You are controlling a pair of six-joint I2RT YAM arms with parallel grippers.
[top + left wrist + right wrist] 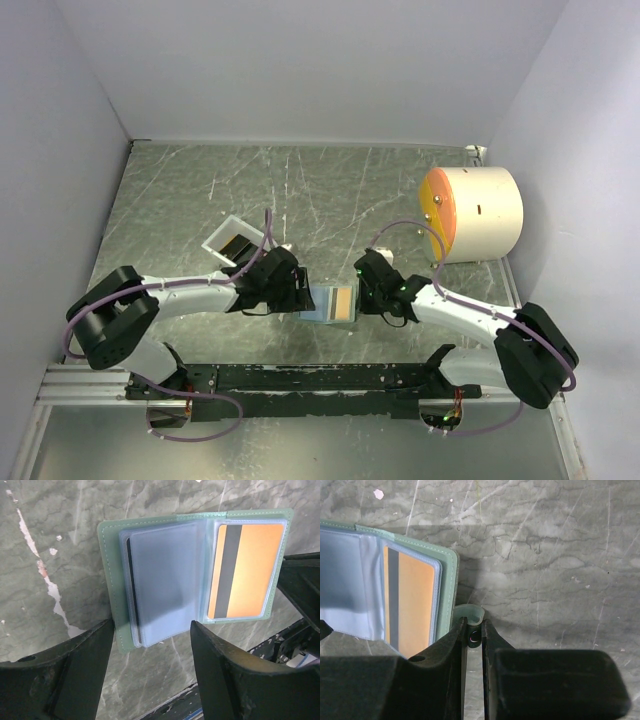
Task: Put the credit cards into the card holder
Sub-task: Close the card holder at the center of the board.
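While the card holder (330,303) lies spread open on the desk (330,190) between the arms, the right end effector (474,630) pinches its snap tab (469,612) and the left end effector (152,627) stands open astride one edge. An orange card (247,570) fills one clear sleeve; a dark card (240,246) lies in the white tray (218,240). Light, floppy and slick, the holder is probably best pinned at a stitched border; stiff thin cards want edge grips.
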